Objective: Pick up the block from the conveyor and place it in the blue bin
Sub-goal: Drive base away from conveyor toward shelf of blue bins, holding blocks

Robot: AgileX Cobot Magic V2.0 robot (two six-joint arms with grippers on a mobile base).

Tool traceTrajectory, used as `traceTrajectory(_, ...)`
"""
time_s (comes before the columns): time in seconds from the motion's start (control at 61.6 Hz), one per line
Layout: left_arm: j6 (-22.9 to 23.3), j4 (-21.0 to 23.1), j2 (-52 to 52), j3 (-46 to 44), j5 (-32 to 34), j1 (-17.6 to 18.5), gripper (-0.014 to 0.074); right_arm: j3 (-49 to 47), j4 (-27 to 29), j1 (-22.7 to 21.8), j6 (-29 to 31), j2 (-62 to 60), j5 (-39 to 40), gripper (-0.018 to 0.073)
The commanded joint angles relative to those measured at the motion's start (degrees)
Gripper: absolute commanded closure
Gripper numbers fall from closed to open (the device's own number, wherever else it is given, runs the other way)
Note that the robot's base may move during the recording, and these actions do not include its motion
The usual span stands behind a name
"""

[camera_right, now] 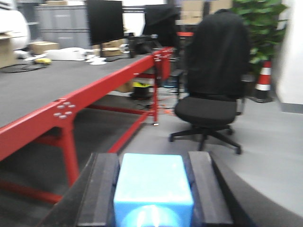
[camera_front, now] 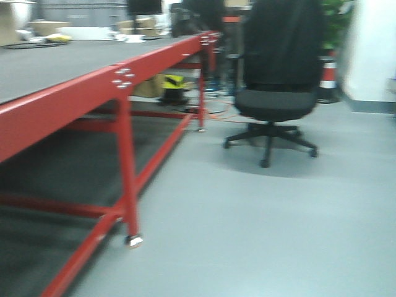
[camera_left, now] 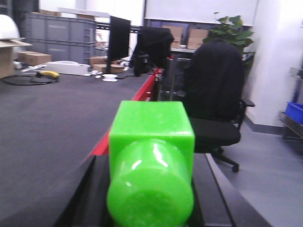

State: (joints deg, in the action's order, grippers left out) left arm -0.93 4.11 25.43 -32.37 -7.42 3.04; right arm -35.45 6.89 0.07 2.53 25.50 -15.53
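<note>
Carrying step: right gripper clamps the small sky-blue block, left gripper a bright green block, beside the red-framed grey-belt conveyor; next, probably reaching the blue plastic bin.

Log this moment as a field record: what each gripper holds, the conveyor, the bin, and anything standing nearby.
left gripper: shut on green block
right gripper: shut on sky-blue block
conveyor: dark grey belt on a red frame, at the left of every view
blue bin: probably the blue container at the right edge of the left wrist view, cut off
office chair: black, on the floor beside the conveyor, not touching it
</note>
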Motion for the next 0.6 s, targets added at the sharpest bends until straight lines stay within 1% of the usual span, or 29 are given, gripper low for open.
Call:
traceTrajectory(0.0,-0.01,0.32,-0.21,0.06,0.76,-0.01,0.0707,0.06,-0.12,-0.01,0.53,-0.13,1.41,0.0721)
traceTrajectory(0.584,-0.01,0.32,-0.21,0.06,0.76,-0.01,0.0707,0.06,-0.12,-0.01,0.53,-0.13,1.41,0.0721)
